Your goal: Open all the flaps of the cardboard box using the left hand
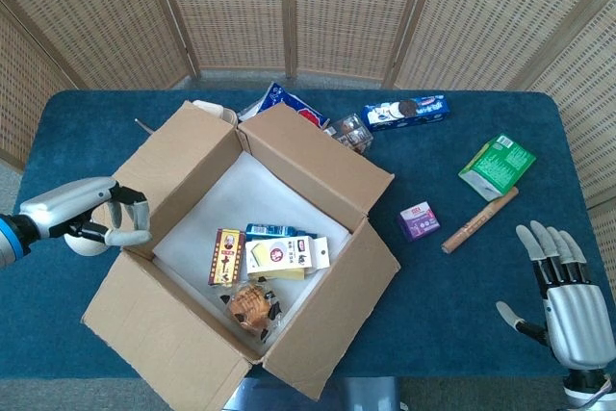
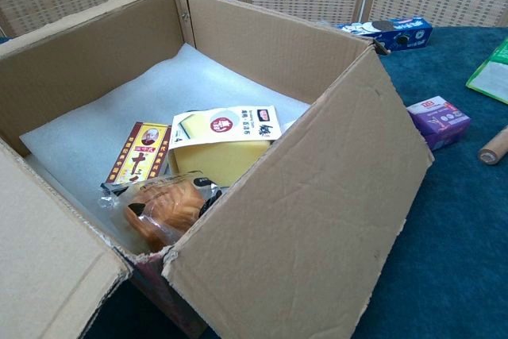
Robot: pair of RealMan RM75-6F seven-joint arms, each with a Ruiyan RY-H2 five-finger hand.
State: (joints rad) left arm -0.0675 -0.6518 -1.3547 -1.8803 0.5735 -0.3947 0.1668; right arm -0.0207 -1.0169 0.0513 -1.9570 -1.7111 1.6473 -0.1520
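Note:
The cardboard box [image 1: 318, 166] sits at the table's left-centre with its flaps standing or spread outward, and its inside shows in both views. It holds a yellow-white carton [image 1: 279, 257] [image 2: 222, 136], a red-yellow packet [image 1: 226, 255] [image 2: 139, 163], a wrapped bun [image 1: 252, 307] [image 2: 163, 204] and a blue can [image 1: 279, 231]. My left hand [image 1: 96, 218] hovers just left of the box's left corner, fingers curled in with nothing plainly in them. My right hand [image 1: 563, 286] hovers at the near right corner with its fingers spread. Neither hand shows in the chest view.
Behind the box lie snack packs [image 1: 289, 103] and a cookie pack [image 1: 406, 111] [image 2: 397, 33]. To the right are a green packet [image 1: 496, 166], a small purple box [image 1: 418, 220] [image 2: 440, 121] and a wooden stick [image 1: 479, 220]. A wicker screen stands behind the table.

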